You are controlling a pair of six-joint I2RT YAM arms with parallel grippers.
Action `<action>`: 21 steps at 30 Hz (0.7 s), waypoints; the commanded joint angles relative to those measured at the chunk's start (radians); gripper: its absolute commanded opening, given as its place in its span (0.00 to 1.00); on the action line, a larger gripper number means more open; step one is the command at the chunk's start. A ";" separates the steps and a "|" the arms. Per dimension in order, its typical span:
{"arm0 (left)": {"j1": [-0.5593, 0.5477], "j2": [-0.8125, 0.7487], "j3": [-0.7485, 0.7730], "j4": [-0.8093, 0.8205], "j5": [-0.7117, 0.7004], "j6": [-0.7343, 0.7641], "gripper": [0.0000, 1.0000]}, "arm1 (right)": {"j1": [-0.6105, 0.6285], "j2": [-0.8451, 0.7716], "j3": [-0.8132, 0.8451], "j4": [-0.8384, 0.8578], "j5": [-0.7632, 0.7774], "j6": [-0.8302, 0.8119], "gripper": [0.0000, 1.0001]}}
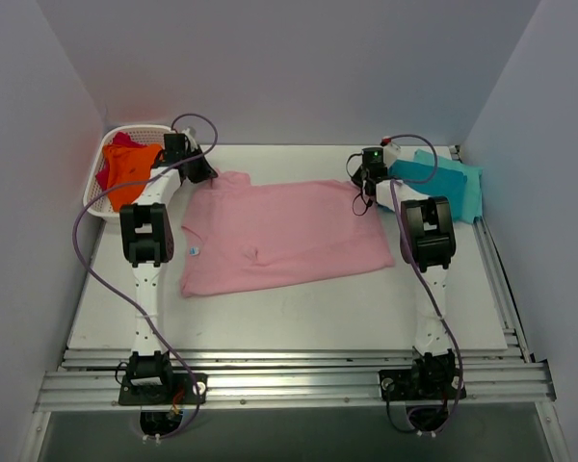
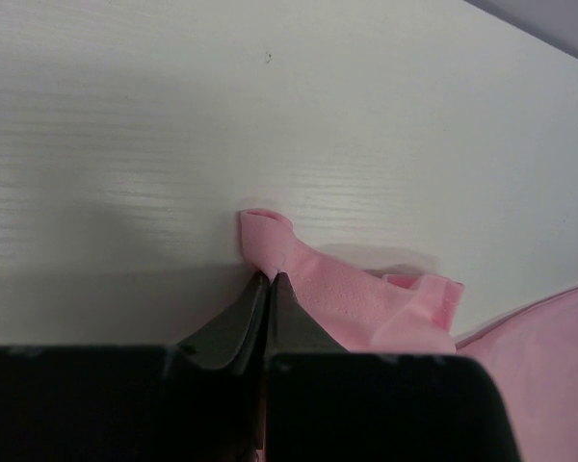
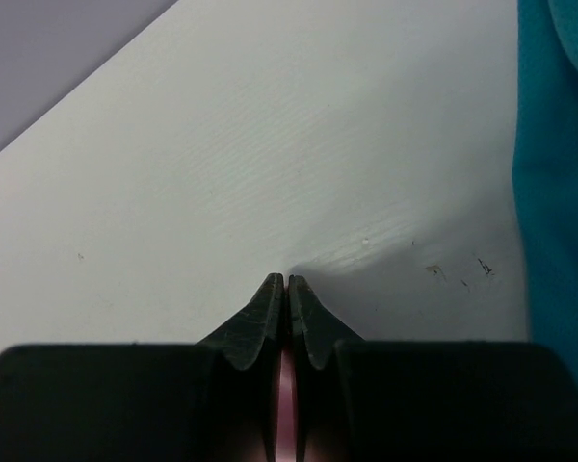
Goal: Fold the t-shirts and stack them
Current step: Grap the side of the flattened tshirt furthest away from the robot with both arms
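A light pink t-shirt (image 1: 279, 236) lies spread flat in the middle of the table. My left gripper (image 1: 210, 176) is at its far left corner, shut on a bunched fold of pink fabric (image 2: 356, 298) that sticks out past the fingertips of the left gripper (image 2: 270, 277). My right gripper (image 1: 364, 200) is at the far right corner, and the right gripper (image 3: 286, 281) is shut with a sliver of pink cloth (image 3: 286, 423) showing between its fingers. Folded teal and turquoise t-shirts (image 1: 443, 183) form a pile at the back right, just beside the right gripper, with the teal cloth (image 3: 554, 192) filling that view's right edge.
A white basket (image 1: 94, 204) with orange and red cloth (image 1: 130, 164) stands at the back left, next to the left arm. Grey walls close in the table on three sides. Metal rails run along the near edge.
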 commanded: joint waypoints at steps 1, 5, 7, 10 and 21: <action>-0.001 0.016 0.041 0.009 0.009 -0.003 0.02 | -0.004 0.014 -0.015 0.001 0.008 -0.005 0.00; -0.003 0.013 0.037 0.012 0.011 -0.001 0.02 | -0.015 -0.017 -0.044 0.022 0.008 0.000 0.00; -0.003 0.003 0.027 0.026 0.021 -0.001 0.02 | -0.020 -0.029 -0.053 0.030 0.007 0.006 0.00; -0.003 -0.016 0.012 0.037 0.034 0.001 0.02 | -0.021 -0.054 -0.064 0.036 0.008 0.009 0.00; -0.001 -0.161 -0.112 0.100 0.011 0.008 0.02 | -0.030 -0.172 -0.105 0.058 0.010 0.020 0.00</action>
